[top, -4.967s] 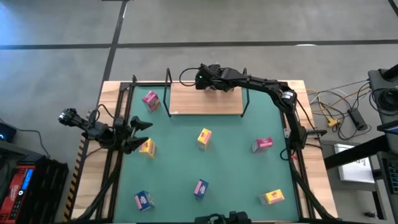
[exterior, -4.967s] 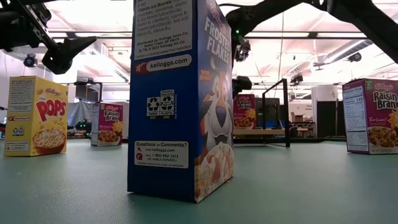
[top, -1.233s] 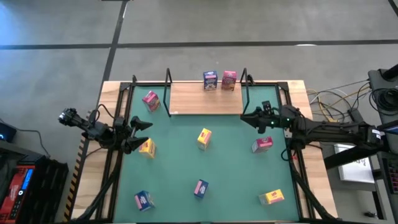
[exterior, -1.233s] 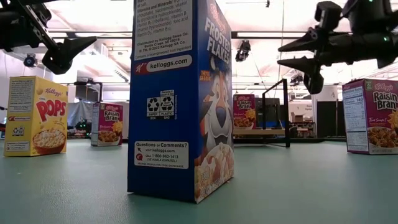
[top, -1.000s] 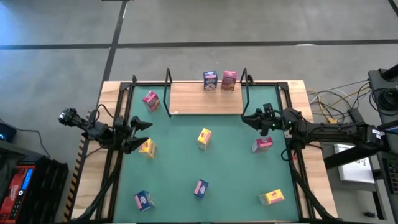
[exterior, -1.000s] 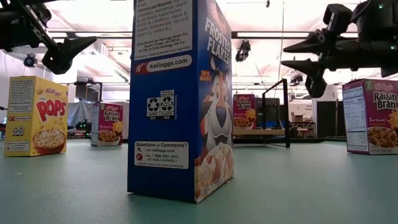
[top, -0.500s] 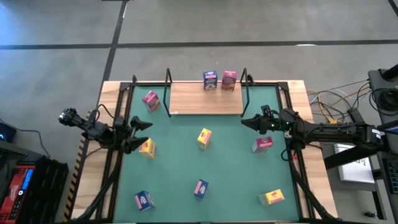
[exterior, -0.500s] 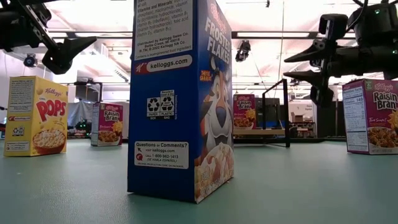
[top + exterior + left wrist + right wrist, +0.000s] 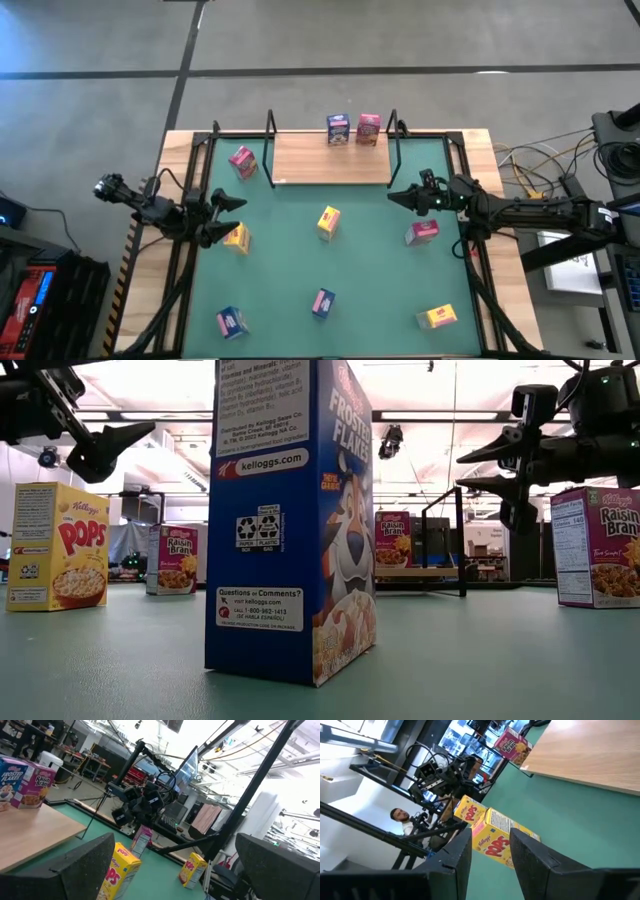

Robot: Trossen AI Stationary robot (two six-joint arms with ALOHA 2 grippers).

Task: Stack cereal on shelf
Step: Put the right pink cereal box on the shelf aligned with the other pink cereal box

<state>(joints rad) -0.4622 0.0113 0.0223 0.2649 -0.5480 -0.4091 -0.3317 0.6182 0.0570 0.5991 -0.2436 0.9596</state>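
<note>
The shelf (image 9: 330, 158) is a light-wood board at the table's far side. A blue cereal box (image 9: 338, 129) and a pink one (image 9: 368, 128) stand at its far edge. Several more boxes stand on the green mat: pink (image 9: 242, 161), yellow (image 9: 236, 236), yellow (image 9: 328, 222), pink (image 9: 421, 232), blue (image 9: 322, 302), blue (image 9: 231, 321), yellow (image 9: 437, 317). My left gripper (image 9: 225, 218) hangs open at the left edge, above the yellow box (image 9: 57, 545). My right gripper (image 9: 393, 195) hovers empty near the shelf's right upright, its fingers (image 9: 455, 855) drawn close together.
Thin black uprights (image 9: 393, 150) frame the shelf at both ends, and black frame bars (image 9: 190, 200) run along the table's sides. In the low view a blue box (image 9: 290, 520) stands close in front. A person (image 9: 402, 817) sits beyond the table.
My right gripper has turned far round and moved from above the shelf to near its right upright. No box has moved.
</note>
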